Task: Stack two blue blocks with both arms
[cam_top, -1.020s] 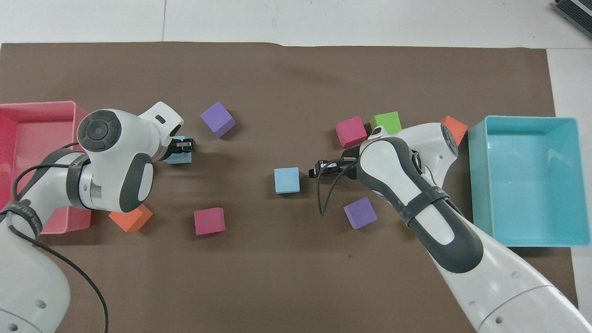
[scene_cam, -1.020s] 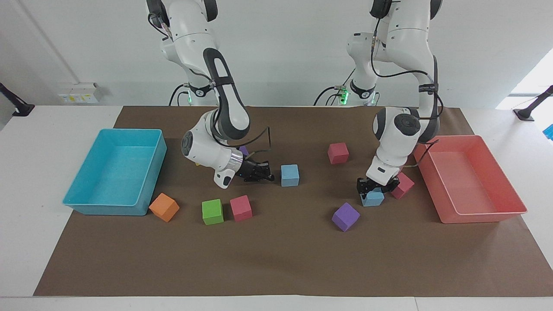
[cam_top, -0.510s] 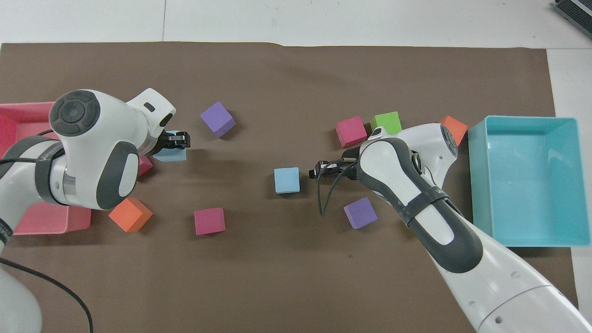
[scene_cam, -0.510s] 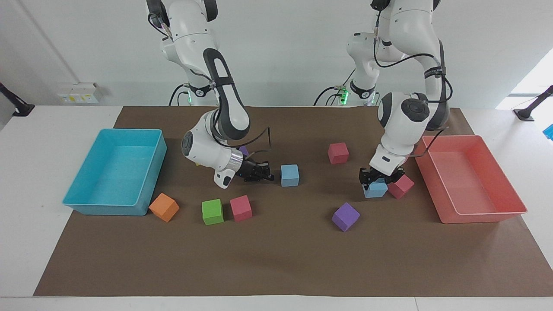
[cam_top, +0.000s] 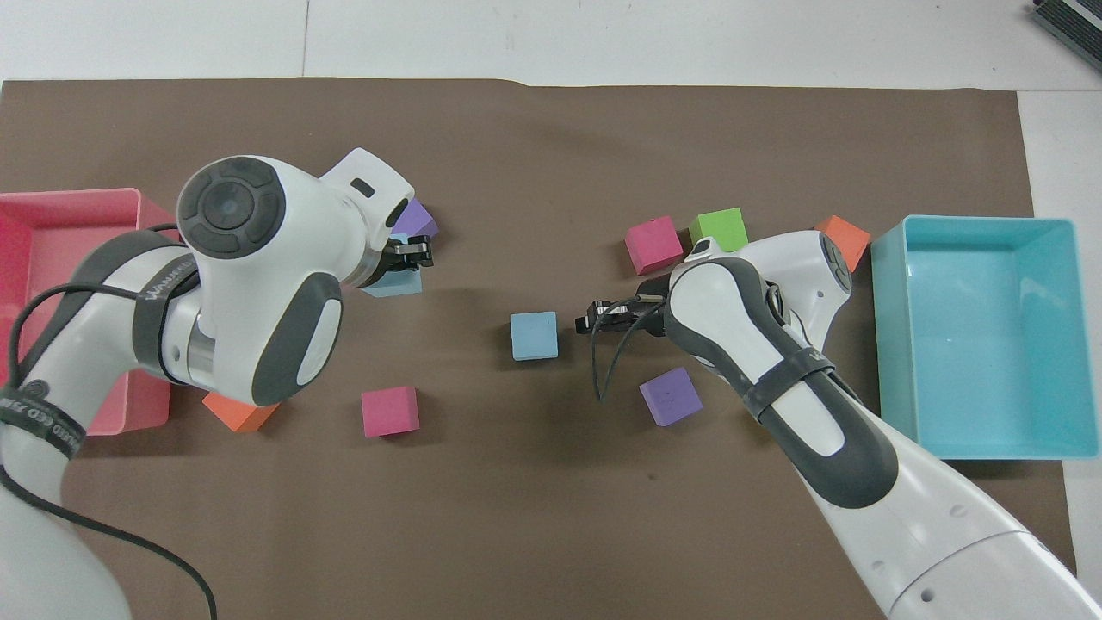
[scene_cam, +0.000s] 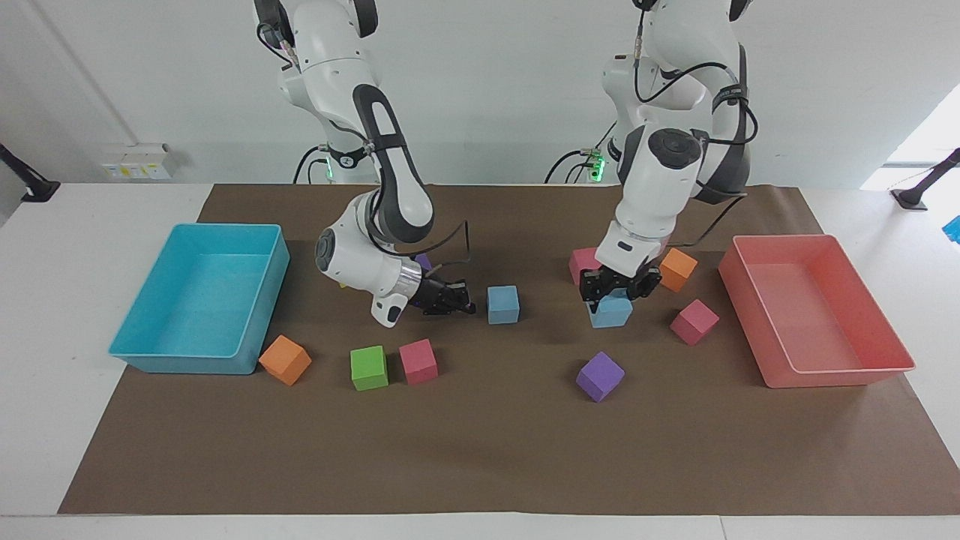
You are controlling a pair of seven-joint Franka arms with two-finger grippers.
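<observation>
Left gripper (scene_cam: 619, 287) has its jaws clamped on a blue block (scene_cam: 610, 310), lifted over the worktop's (scene_cam: 480, 450) middle, partly hidden from overhead. Right gripper (scene_cam: 450, 298) waits low beside the second blue block (scene_cam: 502, 304); its jaws are shut and empty.

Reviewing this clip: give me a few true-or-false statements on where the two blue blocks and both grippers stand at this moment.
1. The left gripper holds a blue block clear of the mat. True.
2. The other blue block lies inside the cyan tray. False: it sits on the mat beside the right gripper.
3. The blue blocks are stacked. False: they are apart.
4. The red tray holds no cube. True.
</observation>
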